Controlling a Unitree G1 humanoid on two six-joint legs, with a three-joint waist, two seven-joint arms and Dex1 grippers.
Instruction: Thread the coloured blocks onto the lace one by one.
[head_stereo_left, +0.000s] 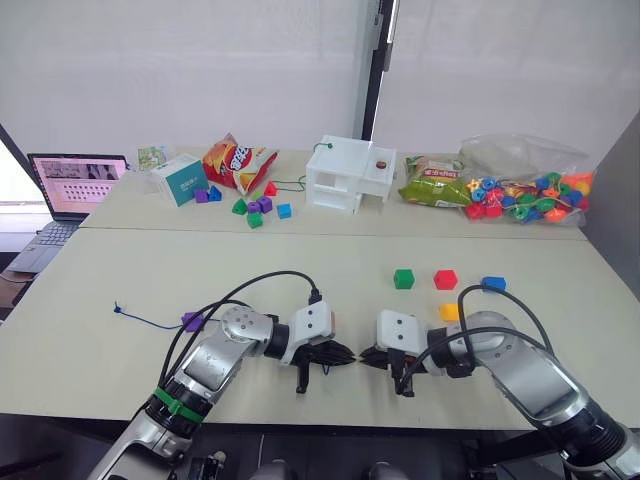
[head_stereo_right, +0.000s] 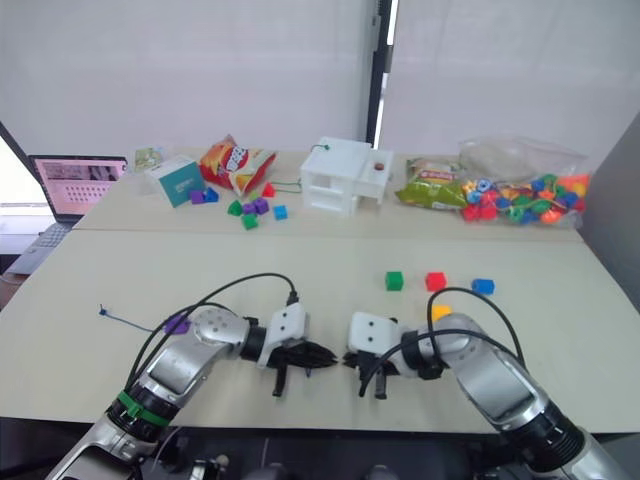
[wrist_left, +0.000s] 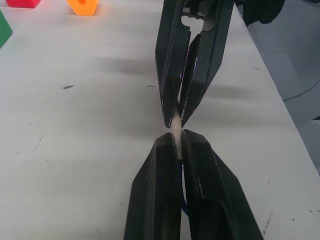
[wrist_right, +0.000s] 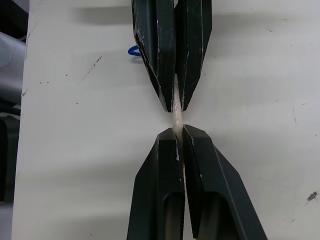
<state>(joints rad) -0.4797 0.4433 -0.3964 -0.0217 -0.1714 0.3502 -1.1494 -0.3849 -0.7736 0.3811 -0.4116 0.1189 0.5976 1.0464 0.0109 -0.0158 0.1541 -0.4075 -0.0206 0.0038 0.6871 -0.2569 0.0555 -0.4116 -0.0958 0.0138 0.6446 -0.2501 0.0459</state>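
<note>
My left gripper (head_stereo_left: 343, 352) and right gripper (head_stereo_left: 368, 356) meet tip to tip near the table's front edge. Both are shut on the pale stiff tip (wrist_left: 175, 127) of the dark blue lace (head_stereo_left: 150, 320). In the right wrist view that tip (wrist_right: 176, 119) bridges the small gap between the two pairs of fingers. The lace runs left to its knotted end (head_stereo_left: 118, 308), with the purple block (head_stereo_left: 191, 321) on it. To the right of the grippers lie the green block (head_stereo_left: 403, 278), red block (head_stereo_left: 445, 279), blue block (head_stereo_left: 493, 283) and yellow block (head_stereo_left: 449, 311).
Along the far table stand a laptop (head_stereo_left: 75, 183), a teal box (head_stereo_left: 180, 180), a snack bag (head_stereo_left: 237, 162), mixed small blocks (head_stereo_left: 255, 205), a small white drawer unit (head_stereo_left: 350, 174), a green packet (head_stereo_left: 436, 186) and a clear bag of beads (head_stereo_left: 525, 190).
</note>
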